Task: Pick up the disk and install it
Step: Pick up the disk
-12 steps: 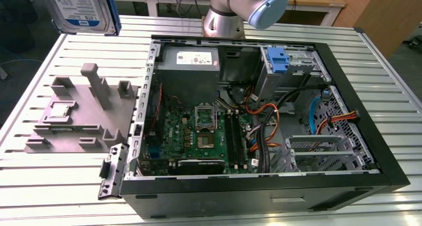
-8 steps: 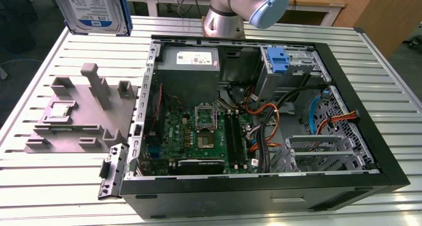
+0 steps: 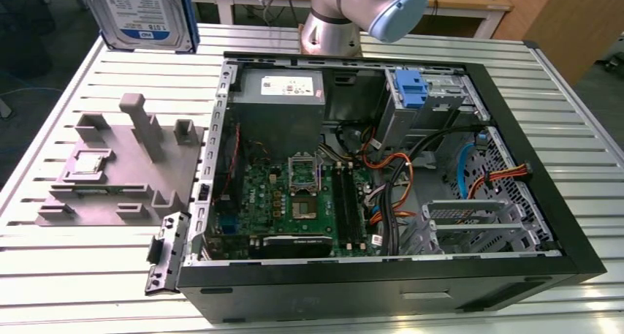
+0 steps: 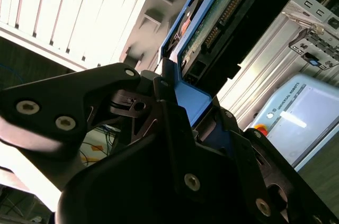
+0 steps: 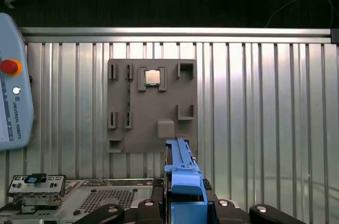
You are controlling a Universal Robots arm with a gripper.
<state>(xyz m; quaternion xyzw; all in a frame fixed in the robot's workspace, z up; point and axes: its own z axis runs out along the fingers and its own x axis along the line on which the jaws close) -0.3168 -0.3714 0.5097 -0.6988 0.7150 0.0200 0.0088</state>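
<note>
The disk (image 3: 142, 12) hangs upright in the air at the exterior view's top left, above the slatted table and apart from the open computer case (image 3: 546, 224). It is silver-grey with a white-and-blue label and a blue carrier. In the second wrist view my gripper (image 4: 189, 103) is shut on the carrier's blue edge, and the disk's green circuit board (image 4: 225, 4) faces the camera. In the first wrist view the carrier (image 5: 183, 168) sticks out edge-on from between my black fingers (image 5: 148, 205).
A grey part fixture (image 3: 117, 173) lies on the slatted metal table (image 3: 58, 275) beside the case, directly under the disk in the first wrist view (image 5: 151, 107). Inside the case are a drive cage with a blue latch (image 3: 414, 93), cables and a motherboard (image 3: 292, 195). A pendant (image 5: 13, 102) lies nearby.
</note>
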